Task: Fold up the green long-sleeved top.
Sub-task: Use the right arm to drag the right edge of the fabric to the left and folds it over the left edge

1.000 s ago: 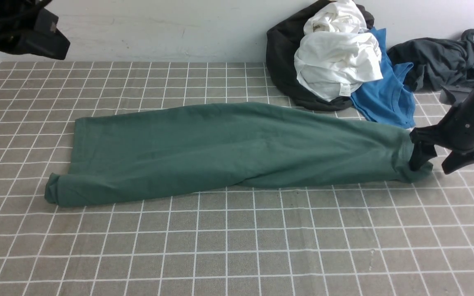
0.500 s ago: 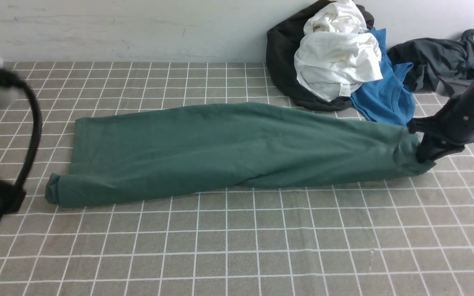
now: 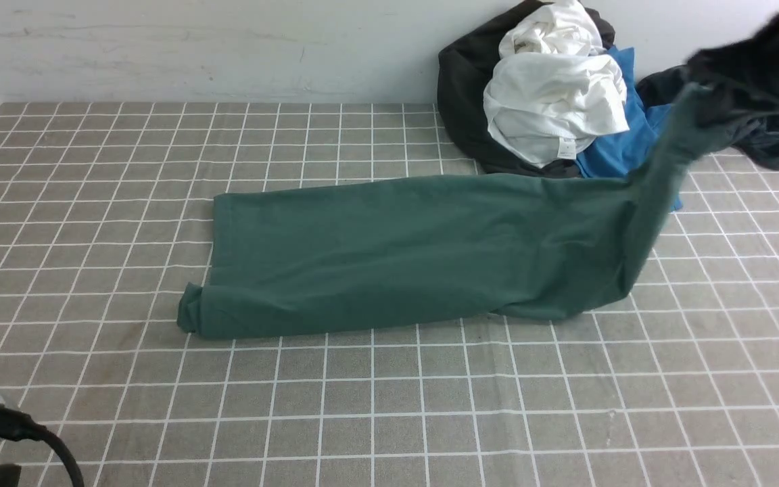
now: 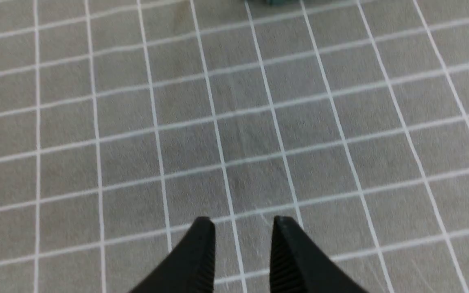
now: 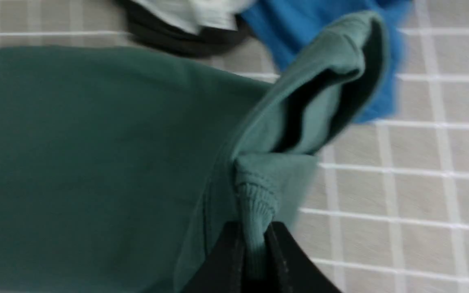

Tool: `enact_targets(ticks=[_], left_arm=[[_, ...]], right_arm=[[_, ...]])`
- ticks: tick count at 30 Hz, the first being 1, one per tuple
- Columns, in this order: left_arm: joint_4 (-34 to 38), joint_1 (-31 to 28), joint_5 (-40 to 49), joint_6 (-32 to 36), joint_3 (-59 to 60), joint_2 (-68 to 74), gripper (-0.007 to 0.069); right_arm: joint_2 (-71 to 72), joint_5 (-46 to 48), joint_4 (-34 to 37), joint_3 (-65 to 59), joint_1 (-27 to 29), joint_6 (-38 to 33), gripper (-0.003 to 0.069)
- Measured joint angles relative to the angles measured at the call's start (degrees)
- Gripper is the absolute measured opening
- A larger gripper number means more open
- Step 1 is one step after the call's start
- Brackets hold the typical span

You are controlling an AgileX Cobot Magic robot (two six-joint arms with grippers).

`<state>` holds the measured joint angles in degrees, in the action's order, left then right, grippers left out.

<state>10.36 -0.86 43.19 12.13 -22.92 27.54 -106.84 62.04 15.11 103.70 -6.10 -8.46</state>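
At centre of the checked tablecloth (image 3: 389,406) lies the green long-sleeved top (image 3: 416,253), folded lengthwise, its two-o'clock end lifted clear. The right gripper (image 5: 255,228) is clamped on that end's ribbed edge. The left gripper (image 4: 242,228) stands parted and empty above bare cloth.

The desk (image 3: 430,406) is covered in a grey-brown cloth with a white grid. The green long-sleeved top (image 3: 396,257) lies folded lengthwise across the middle, its right end lifted clear of the surface. At the far right, against the wall, sit a black garment (image 3: 460,101) under a white garment (image 3: 552,95), a blue shirt (image 3: 606,159) and a dark grey garment (image 3: 775,145).
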Motion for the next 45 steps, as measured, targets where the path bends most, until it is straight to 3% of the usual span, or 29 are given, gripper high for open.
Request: enact_targets(ticks=[1, 2, 3, 5, 6, 8, 13, 21, 25, 28, 32, 37, 40, 45], left_arm=[[0.0, 0.0, -0.2, -0.1, 0.1, -0.2, 0.0185], [0.1, 0.0, -1.2, -0.7, 0.4, -1.5, 0.0185], [0.1, 0.0, -1.2, -0.7, 0.4, -1.6, 0.0185], [0.6, 0.0, -1.4, -0.7, 0.4, -2.4, 0.0185], [0.6, 0.0, -1.4, -0.8, 0.4, -2.5, 0.0185], [1.2, 0.0, -1.4, -0.8, 0.4, -2.6, 0.0185], [1.7, 0.0, -1.3, -0.7, 0.5, -2.6, 0.0185], [2.1, 0.0, -1.0, -0.7, 0.5, -2.6, 0.0185], [2.1, 0.0, -1.0, -0.7, 0.5, -2.6, 0.0185], [2.1, 0.0, -1.0, -0.7, 0.5, -2.6, 0.0185], [2.1, 0.0, -1.2, -0.7, 0.5, -2.6, 0.0185], [2.1, 0.0, -1.5, -0.7, 0.5, -2.6, 0.0185], [2.1, 0.0, -1.5, -0.7, 0.5, -2.6, 0.0185], [4.6, 0.0, -1.7, -0.7, 0.5, -2.6, 0.0185]], right_arm=[[0.0, -0.3, 0.5, 0.0, -0.7, 0.0, 0.0029], [-0.6, -4.0, 2.1, 0.0, -8.0, -0.2, 0.0029], [-0.7, -4.4, 2.1, 0.0, -8.7, -0.2, 0.0029], [-3.0, -10.9, 3.0, 0.0, -17.5, -0.7, 0.0029], [-3.3, -11.5, 3.1, 0.0, -18.1, -0.7, 0.0029], [-7.3, -18.3, 3.4, 0.5, -25.6, -1.0, 0.0029], [-20.0, -23.3, 3.4, 9.6, -34.5, -1.0, 0.0029], [-34.8, -17.0, 3.4, 30.9, -37.1, -0.6, 0.0055], [-36.8, -14.9, 3.0, 36.7, -37.1, -0.6, 0.0154], [-36.0, -13.8, 1.1, 39.1, -37.1, -0.6, 0.0287], [-35.2, -10.3, -0.1, 39.4, -37.1, -0.6, 0.0337], [-35.1, -9.9, 0.7, 33.9, -37.4, -0.6, 0.0263], [-37.2, -11.3, 4.2, 30.8, -38.6, -0.9, 0.0128], [-38.0, -11.8, 6.7, 30.4, -40.6, -8.6, 0.0005]])
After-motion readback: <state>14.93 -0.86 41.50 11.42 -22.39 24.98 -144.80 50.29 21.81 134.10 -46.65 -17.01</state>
